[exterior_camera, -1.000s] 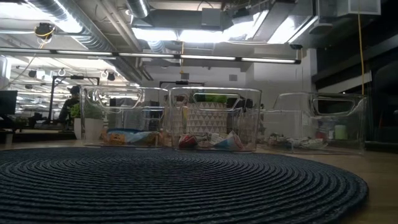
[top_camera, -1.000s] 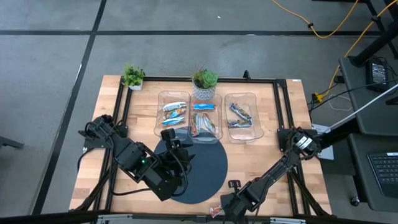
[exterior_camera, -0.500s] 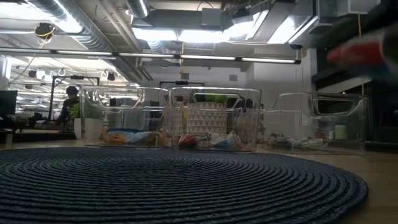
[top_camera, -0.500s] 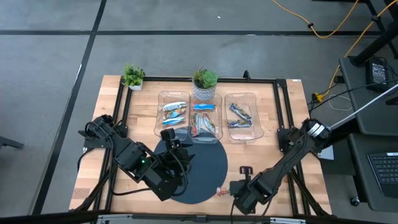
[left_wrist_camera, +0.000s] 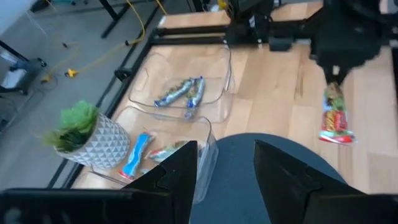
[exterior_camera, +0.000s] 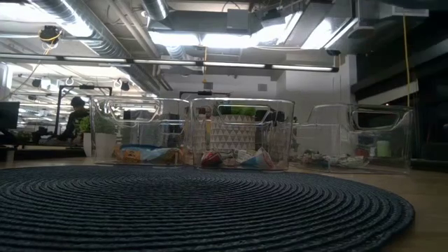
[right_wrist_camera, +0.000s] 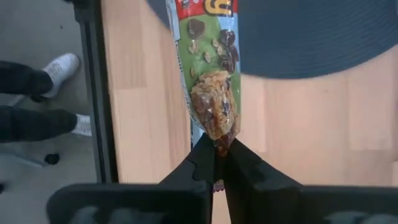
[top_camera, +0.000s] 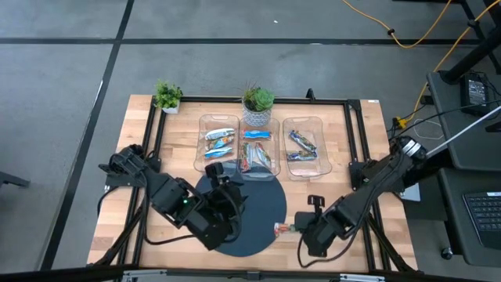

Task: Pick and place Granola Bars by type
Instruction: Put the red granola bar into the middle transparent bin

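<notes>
My right gripper (top_camera: pixel 292 229) is over the near-right edge of the round dark mat (top_camera: pixel 254 210), shut on an orange-red and green multicoloured granola bar (top_camera: pixel 280 229). The left wrist view shows that bar (left_wrist_camera: pixel 334 117) below the right gripper. My left gripper (top_camera: pixel 219 174) is open over the mat's far-left part, just short of the bins. Three clear bins stand in a row. The left bin (top_camera: pixel 218 143) holds light blue-white bars, the middle bin (top_camera: pixel 258 153) orange-red bars and a light blue one, and the right bin (top_camera: pixel 304 147) dark blue bars. My right gripper pinches the bar's crimped end (right_wrist_camera: pixel 217 144) between its two fingertips (right_wrist_camera: pixel 202 163). The bar (right_wrist_camera: pixel 208 74) sticks out ahead of the fingers, in line with them. It points toward the table's left, over the mat's edge and the bare wood, lifted clear of both.
Two potted plants stand at the far edge, a small one (top_camera: pixel 167 96) and one in a white patterned pot (top_camera: pixel 257 106) behind the middle bin. A black frame (top_camera: pixel 356 141) runs round the wooden table. A person's shoes (right_wrist_camera: pixel 59 65) show beside the table.
My right gripper has moved from the table's near edge up and toward the far side, carrying the multicoloured bar with it. The bar now hangs over the mat's near-right edge. The left arm has shifted only slightly.
</notes>
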